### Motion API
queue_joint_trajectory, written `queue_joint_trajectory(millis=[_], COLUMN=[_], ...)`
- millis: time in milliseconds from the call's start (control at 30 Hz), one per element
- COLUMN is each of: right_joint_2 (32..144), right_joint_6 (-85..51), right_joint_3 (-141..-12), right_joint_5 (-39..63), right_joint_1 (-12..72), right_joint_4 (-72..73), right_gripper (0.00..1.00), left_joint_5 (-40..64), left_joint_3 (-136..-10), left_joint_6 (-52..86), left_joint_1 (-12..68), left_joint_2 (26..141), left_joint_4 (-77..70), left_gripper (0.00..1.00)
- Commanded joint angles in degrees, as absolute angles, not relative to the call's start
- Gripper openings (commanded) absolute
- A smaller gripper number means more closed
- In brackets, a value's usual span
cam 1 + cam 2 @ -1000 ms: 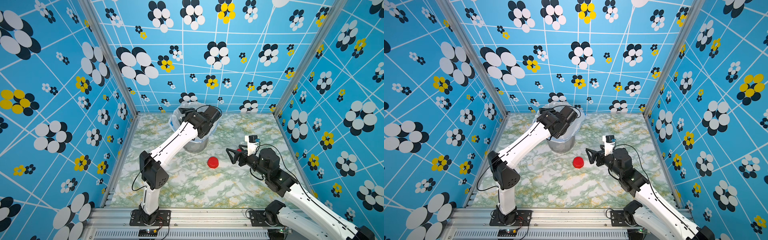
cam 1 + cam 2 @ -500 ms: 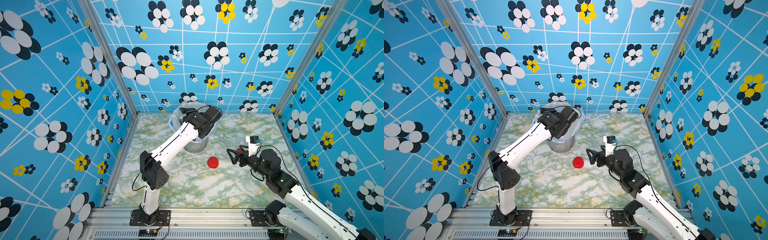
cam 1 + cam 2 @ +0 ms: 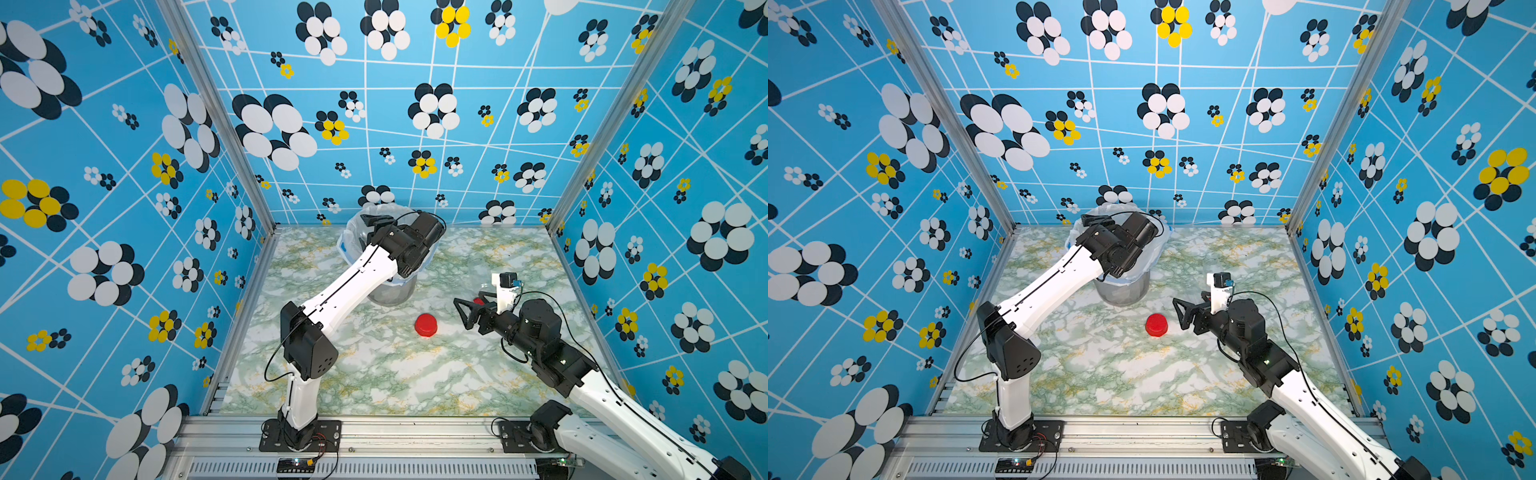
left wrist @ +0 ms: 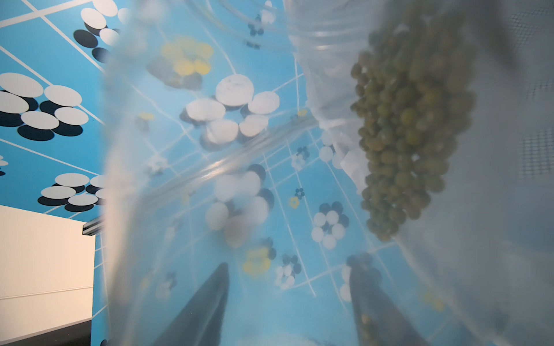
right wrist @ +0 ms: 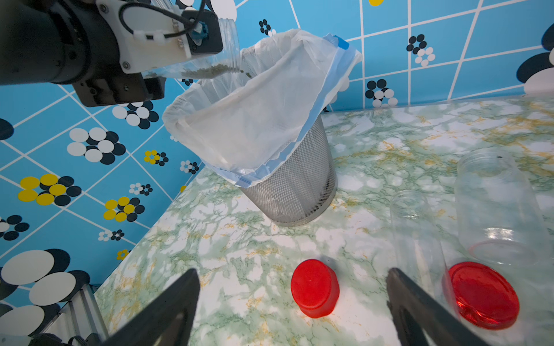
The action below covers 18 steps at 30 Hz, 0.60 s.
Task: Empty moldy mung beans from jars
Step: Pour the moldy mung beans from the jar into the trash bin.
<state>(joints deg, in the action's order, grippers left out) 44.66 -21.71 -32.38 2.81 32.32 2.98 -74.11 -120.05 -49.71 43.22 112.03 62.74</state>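
The moldy mung beans (image 4: 404,119) are contained in a clear, lidless jar (image 5: 209,54). It is tilted nearly onto its side, with its mouth over the white bag (image 5: 254,119) that lines a grey mesh bin (image 5: 299,185). The beans are gathered as an olive-green layer along the lower wall of the jar, reaching up to the mouth. The jar is clamped between the fingers (image 4: 204,305) of the left tool (image 4: 289,266), which is positioned above the bin at the far side of the bench (image 3: 374,374). A red lid (image 3: 426,324) is placed on the bench between the bin and the right tool (image 3: 465,314). The right tool is held well above the bench with its jaws spread wide and nothing gripped between them. Near it, two further clear containers are seen on the bench: a slimmer jar (image 5: 416,239) and a wider jar (image 5: 497,203), both open-topped and empty. A second, flatter red lid (image 5: 484,295) is laid on the bench just beside them
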Motion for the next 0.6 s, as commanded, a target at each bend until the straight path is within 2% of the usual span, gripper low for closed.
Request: queue_joint_trajectory(millis=[0, 567], right_joint_2=[43.9, 44.6], right_joint_6=[-22.2, -22.1], right_joint_3=[-31.6, -31.7], right_joint_5=[1.8, 1.8], right_joint_1=[32.1, 32.0], right_joint_4=[3.4, 4.0], right_gripper=[0.99, 0.99], left_joint_5=[-76.0, -74.0], left_joint_3=[-119.4, -119.8], left_joint_6=[-53.5, -51.6], left_joint_1=[43.8, 44.7], left_joint_2=[112.8, 114.1], left_joint_4=[58.8, 58.6], left_gripper=[0.52, 0.54])
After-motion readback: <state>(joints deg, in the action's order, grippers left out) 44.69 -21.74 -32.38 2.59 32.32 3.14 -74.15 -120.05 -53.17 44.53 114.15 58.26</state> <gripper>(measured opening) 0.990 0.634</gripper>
